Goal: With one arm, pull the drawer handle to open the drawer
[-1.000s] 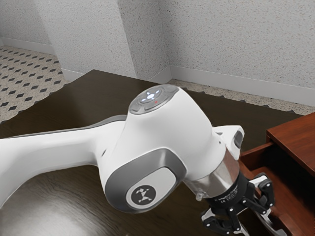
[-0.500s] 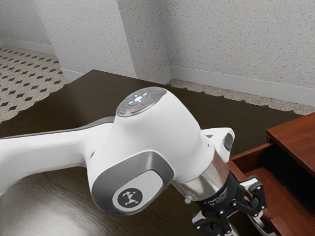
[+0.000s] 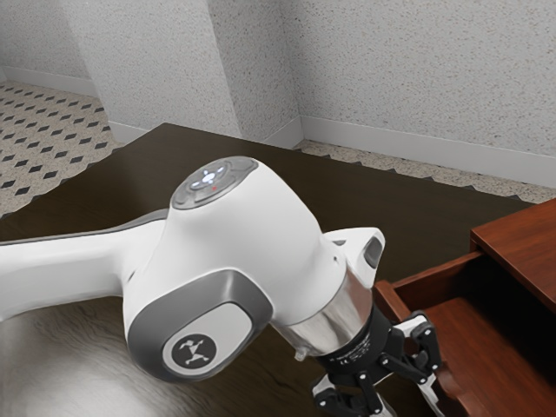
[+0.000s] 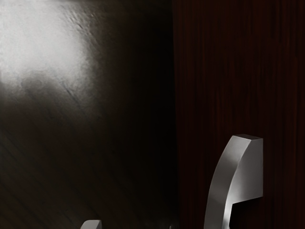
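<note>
Dark wood table [image 3: 174, 165], rm w/ speckled walls [image 3: 391, 61] & diamond-tile floor [image 3: 52, 122]. Gripper [image 3: 378, 401] was cut off at ext. view's bottom edge, so its grip couldn't be told. Drawer [image 3: 486, 343] stood open at lower right; silver handle [image 4: 236, 181] sat lower right in wrist view. Vs 1 s earlier, arm [image 3: 243, 278] & drawer had shifted left.
</note>
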Robot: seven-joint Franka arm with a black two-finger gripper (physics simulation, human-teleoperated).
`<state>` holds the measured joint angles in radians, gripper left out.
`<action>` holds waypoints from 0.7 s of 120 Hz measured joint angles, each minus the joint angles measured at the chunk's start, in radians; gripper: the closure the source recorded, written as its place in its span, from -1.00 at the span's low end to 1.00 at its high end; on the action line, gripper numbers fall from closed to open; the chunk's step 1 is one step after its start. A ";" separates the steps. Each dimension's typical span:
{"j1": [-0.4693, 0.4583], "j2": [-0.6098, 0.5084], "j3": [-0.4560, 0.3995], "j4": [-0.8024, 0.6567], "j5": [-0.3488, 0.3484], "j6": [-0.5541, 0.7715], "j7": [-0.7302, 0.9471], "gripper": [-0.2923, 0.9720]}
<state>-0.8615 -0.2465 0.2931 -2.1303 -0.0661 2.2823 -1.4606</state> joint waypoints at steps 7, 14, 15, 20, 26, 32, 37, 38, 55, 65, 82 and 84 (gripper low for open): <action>-0.001 0.000 0.000 0.000 0.004 0.000 -0.001 0.19; -0.001 0.000 -0.001 0.000 0.008 0.000 -0.002 0.19; -0.001 0.000 -0.001 0.000 0.008 0.000 -0.003 0.19; -0.001 0.000 -0.002 0.000 0.009 0.000 -0.003 0.19; -0.001 0.000 -0.002 0.001 0.011 0.001 -0.004 0.19; -0.002 0.000 -0.002 0.001 0.012 0.001 -0.006 0.19; -0.002 -0.001 -0.002 0.001 0.012 0.001 -0.006 0.18; -0.002 -0.001 -0.002 0.001 0.012 0.001 -0.007 0.17; -0.010 -0.002 -0.004 0.001 0.012 0.002 -0.015 0.13; -0.012 -0.005 -0.005 0.000 0.013 0.003 -0.021 0.11; -0.013 -0.015 -0.010 -0.009 0.014 0.006 -0.034 0.10; -0.013 -0.018 -0.011 -0.012 0.014 0.006 -0.037 0.10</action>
<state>-0.8745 -0.2643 0.2820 -2.1420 -0.0516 2.2880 -1.4972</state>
